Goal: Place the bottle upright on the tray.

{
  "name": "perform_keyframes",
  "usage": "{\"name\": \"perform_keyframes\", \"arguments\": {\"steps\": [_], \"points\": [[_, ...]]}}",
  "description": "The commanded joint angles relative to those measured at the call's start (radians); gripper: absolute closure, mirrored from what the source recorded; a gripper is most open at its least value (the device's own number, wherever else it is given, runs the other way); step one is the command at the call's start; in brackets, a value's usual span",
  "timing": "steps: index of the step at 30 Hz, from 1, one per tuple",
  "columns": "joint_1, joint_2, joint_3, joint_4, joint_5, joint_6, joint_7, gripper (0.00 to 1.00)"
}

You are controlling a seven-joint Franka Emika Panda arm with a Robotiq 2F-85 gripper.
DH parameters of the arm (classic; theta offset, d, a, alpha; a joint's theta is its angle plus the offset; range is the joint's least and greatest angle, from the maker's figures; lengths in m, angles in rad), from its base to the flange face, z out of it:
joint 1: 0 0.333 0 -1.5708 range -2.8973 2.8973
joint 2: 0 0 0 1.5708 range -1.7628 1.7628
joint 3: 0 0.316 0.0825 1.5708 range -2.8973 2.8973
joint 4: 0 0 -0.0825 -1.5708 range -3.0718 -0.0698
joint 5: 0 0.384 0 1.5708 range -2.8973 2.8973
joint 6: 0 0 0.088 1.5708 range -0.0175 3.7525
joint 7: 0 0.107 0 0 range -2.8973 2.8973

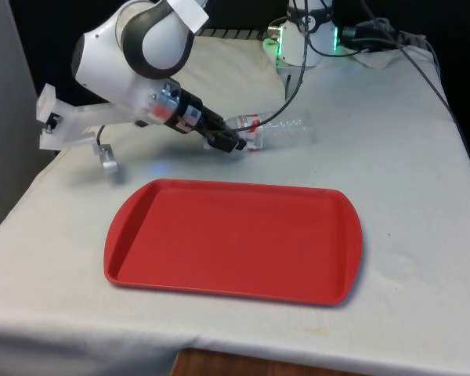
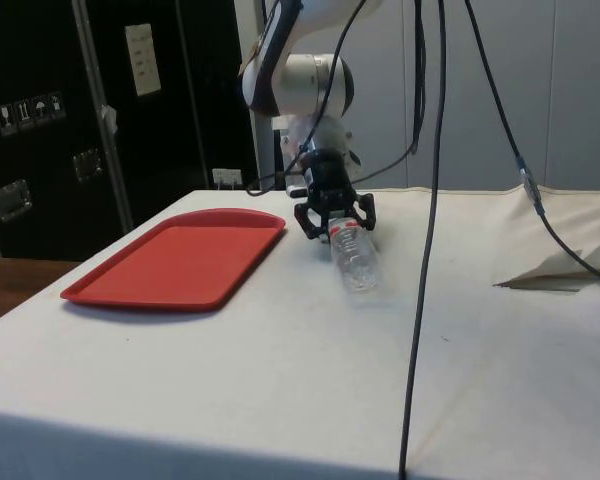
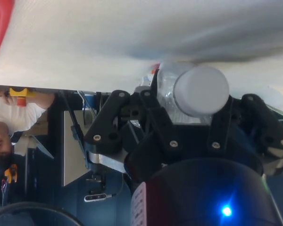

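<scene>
Clear plastic is what you have between the fingers: the bottle (image 1: 278, 131) lies on its side on the table (image 1: 392, 157), just beyond the far rim of the red tray (image 1: 235, 241) and apart from it. Your black end effector (image 1: 233, 143) reaches in low and slanting down from the front view's left, and its two fingers straddle the bottle's cap end. In the side view the end effector (image 2: 335, 222) sits over the neck, with the body of the bottle (image 2: 357, 260) stretching out along the cloth away from it. The wrist view gives you the white cap (image 3: 200, 90) pointing back towards the camera, a finger (image 3: 114, 123) on either side of the neck and a bit of red label behind the cap. The jaws are closed around the neck, and the pads grip it. The bottle rests on the cloth, not lifted. The tray lies flat with nothing on it, nearer the front edge of the table. A person in a white top (image 3: 9, 117) shows at the edge of the wrist view, beyond the table's edge.
</scene>
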Motion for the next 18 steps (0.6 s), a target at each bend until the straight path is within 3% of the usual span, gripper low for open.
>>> {"name": "perform_keyframes", "arguments": {"steps": [1,3,4,12,13,14,18], "points": [[0.001,0.0,-0.002,0.001,-0.001,0.001,0.003,0.69],[0.007,-0.01,-0.01,-0.002,-0.005,-0.007,0.008,0.69],[0.004,-0.004,-0.008,0.0,-0.001,-0.005,0.003,0.69],[0.033,-0.057,-0.047,-0.01,-0.024,-0.051,0.031,0.69],[0.027,-0.052,-0.044,-0.005,-0.022,-0.054,0.028,0.69],[0.035,-0.062,-0.05,-0.011,-0.026,-0.054,0.034,0.69],[0.046,-0.087,-0.062,-0.016,-0.037,-0.07,0.051,0.69]]}}
